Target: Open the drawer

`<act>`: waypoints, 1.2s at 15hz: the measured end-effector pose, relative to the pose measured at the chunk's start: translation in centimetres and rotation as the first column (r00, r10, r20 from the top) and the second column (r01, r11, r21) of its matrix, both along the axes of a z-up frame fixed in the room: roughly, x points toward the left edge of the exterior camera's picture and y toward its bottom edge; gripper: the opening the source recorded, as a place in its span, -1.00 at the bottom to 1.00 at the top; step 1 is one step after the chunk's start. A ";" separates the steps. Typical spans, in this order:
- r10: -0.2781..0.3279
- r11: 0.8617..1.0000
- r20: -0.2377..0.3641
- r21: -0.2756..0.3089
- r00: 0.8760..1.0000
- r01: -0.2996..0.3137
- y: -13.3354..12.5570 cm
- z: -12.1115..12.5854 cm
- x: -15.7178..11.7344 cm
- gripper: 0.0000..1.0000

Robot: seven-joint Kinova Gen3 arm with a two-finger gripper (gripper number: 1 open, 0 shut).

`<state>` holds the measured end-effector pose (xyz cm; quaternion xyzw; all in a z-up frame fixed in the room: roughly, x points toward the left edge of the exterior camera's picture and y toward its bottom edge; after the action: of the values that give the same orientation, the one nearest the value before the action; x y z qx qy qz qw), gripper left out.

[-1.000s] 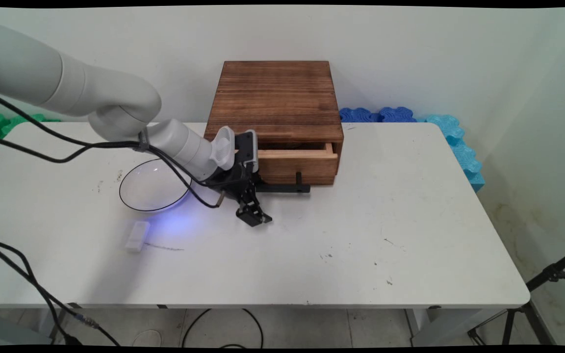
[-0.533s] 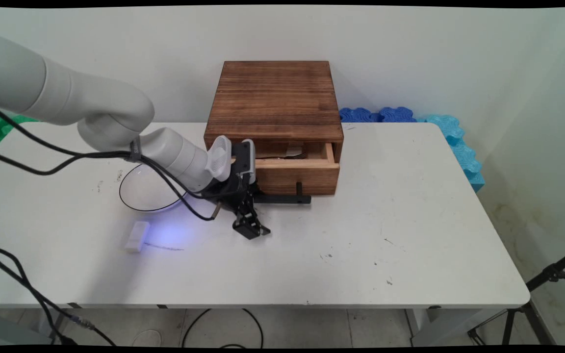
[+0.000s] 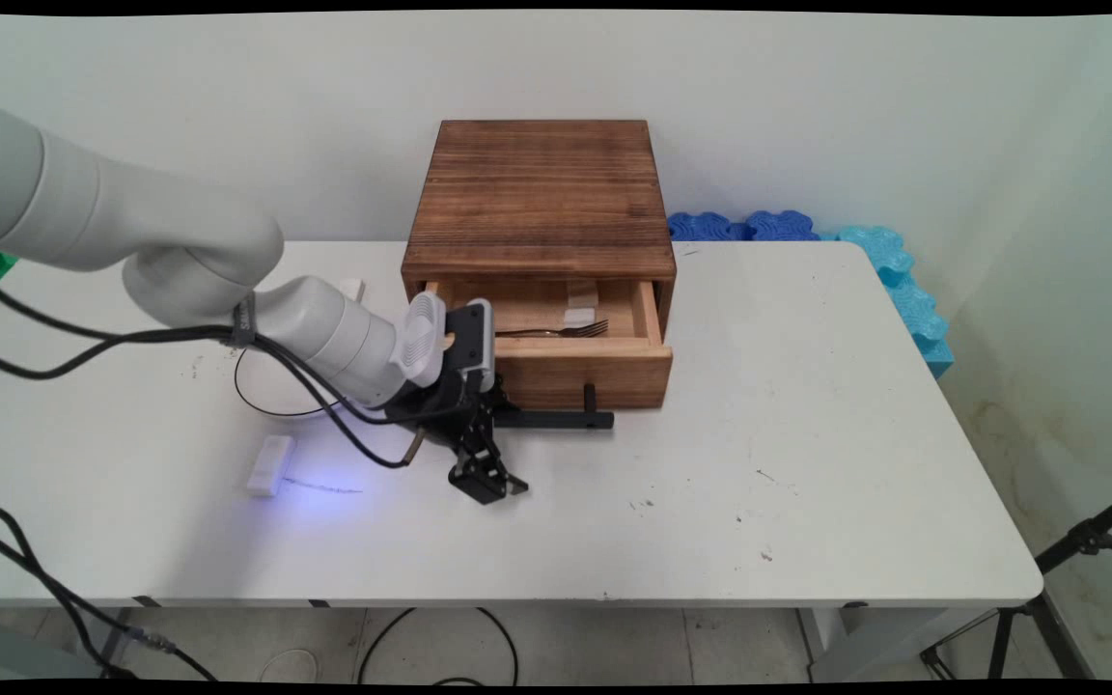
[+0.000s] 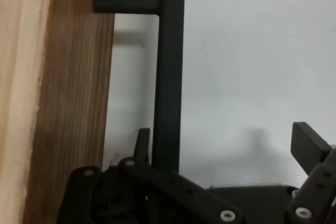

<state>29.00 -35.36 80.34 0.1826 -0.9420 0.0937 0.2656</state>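
A white table (image 3: 807,434), scuffed and marked with small dark specks, stood against a plain pale wall, with blue foam pieces (image 3: 807,232) lying along its far right edge and a tripod leg showing at the lower right. On the table's far side sat a dark wooden box (image 3: 542,193) with its drawer (image 3: 575,362) pulled partly out toward the camera.

The drawer's black bar handle (image 3: 556,418) ran left to right along the drawer front, standing off it on short posts. Inside the drawer lay a fork (image 3: 556,332), its long axis also left to right, tines toward the right, beside a small white piece (image 3: 580,301).

The gripper (image 3: 485,478) hung at the handle's left end, its fingers apart; one finger sat behind the bar, between it and the drawer front, the other well out over the table. The hand view showed this hooking plainly (the bar (image 4: 168,77) passed between the fingers (image 4: 310,148) without being squeezed), which the main view could not settle. Only the main view showed the white dish (image 3: 276,386) behind the arm and a small white block (image 3: 269,465) near it.
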 end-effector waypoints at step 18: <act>-0.043 0.999 -0.032 0.012 0.999 0.043 5.8 0.0 -1.6 1.00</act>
<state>27.41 -29.53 80.37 0.1655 -0.9419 0.0788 0.2813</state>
